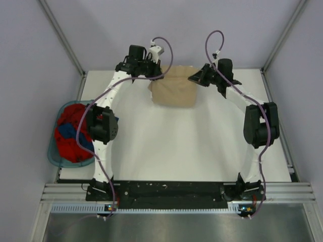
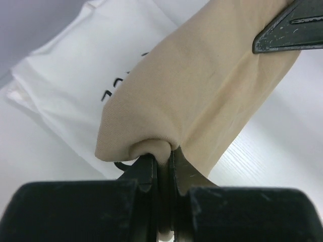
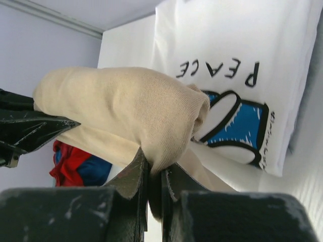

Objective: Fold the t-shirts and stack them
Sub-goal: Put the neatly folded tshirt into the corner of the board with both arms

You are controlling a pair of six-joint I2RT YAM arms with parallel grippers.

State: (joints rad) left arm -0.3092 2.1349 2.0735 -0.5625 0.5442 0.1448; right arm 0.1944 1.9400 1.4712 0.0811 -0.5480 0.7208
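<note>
1. Cloth hangs between both arms: the tan t-shirt (image 1: 174, 91) is held up at the far middle of the counter (image 1: 176, 151).
2. Left gripper (image 2: 160, 161) and right gripper (image 3: 154, 174) have jaws clamped on its opposite edges, likely to keep the fold together.
3. It hovers over the folded white t-shirt (image 3: 237, 75), probably for stacking.
4. Red and blue t-shirts (image 1: 73, 133) wait in the teal basket (image 1: 53, 154), near left.
</note>
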